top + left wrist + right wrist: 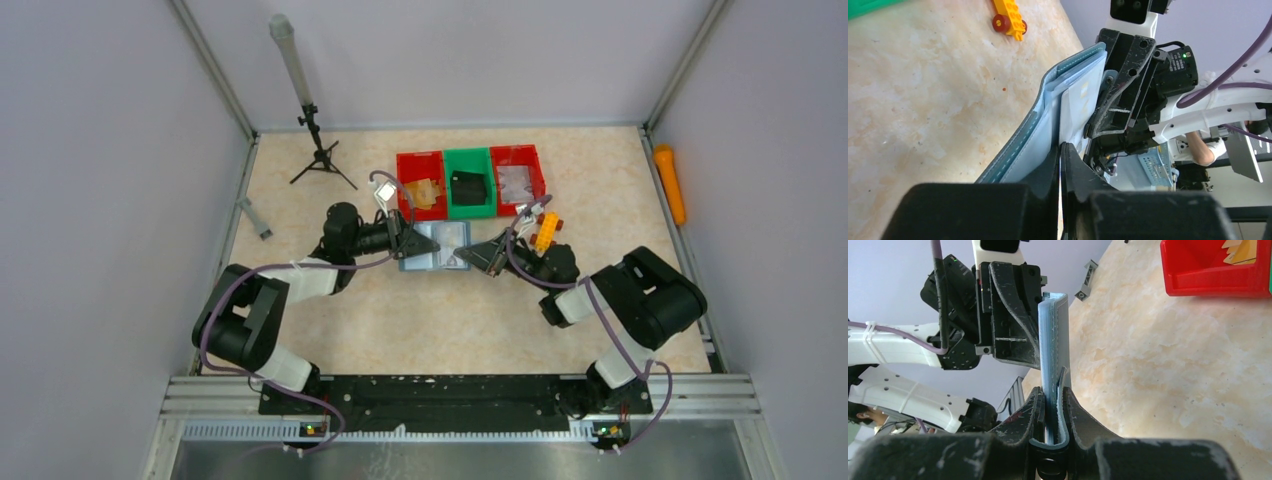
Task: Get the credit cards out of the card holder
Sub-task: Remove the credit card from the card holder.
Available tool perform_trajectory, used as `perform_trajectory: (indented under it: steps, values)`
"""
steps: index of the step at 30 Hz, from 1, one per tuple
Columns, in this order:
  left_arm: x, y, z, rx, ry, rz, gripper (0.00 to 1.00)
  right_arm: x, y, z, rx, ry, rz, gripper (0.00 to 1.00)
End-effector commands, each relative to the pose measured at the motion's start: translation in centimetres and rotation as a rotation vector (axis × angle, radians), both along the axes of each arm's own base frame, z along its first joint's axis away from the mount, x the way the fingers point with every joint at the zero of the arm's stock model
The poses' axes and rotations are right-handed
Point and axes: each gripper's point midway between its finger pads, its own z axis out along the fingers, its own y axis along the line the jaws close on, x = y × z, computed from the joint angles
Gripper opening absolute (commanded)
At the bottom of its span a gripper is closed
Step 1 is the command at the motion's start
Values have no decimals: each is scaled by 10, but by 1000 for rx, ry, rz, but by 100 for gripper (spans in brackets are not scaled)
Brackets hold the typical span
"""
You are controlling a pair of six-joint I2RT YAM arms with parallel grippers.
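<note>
The flat slate-teal card holder, stitched at the edge and pale blue inside, is clamped at one end by the right gripper near the middle of the mottled beige table. A thin pale card is pinched by the left gripper.

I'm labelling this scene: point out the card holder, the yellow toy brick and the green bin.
card holder [1054,340], right wrist view, its upright edge.
yellow toy brick [1012,15], left wrist view, its yellow body.
green bin [470,212], top external view, its near wall.
</note>
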Motion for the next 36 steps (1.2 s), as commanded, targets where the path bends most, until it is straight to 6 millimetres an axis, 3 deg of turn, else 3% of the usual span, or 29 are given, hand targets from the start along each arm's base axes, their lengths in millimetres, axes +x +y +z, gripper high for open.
perform_trajectory:
  steps: [1,3,6,9,12,14,15,18,27,29,33,36]
  values:
    - [-2,-4,21,-78,-91,-32,1,-30,12,71,158,-276,125,0]
    - [-5,-3,24,-83,-102,-31,0,-31,12,71,157,-279,129,3]
    - [-9,-2,30,-94,-130,-37,0,-31,12,71,156,-283,130,26]
    - [-5,1,27,-77,-125,-22,0,-30,12,70,154,-280,125,31]
    - [0,5,22,-66,-104,0,0,-30,11,71,153,-286,115,29]
    - [4,7,17,-56,-83,15,0,-29,9,71,154,-285,105,14]
    - [6,8,14,-50,-73,21,0,-29,9,71,153,-286,100,13]
    - [11,11,10,-42,-53,37,0,-28,8,71,152,-284,96,18]
    - [15,14,1,1,-32,57,0,-24,5,69,154,-272,81,18]
    - [12,14,2,-1,-35,43,1,-24,5,69,156,-266,81,12]
    - [5,11,10,-47,-56,-1,24,-24,6,68,157,-259,87,3]
    - [3,9,8,-49,-45,-20,35,-24,6,69,158,-262,92,1]
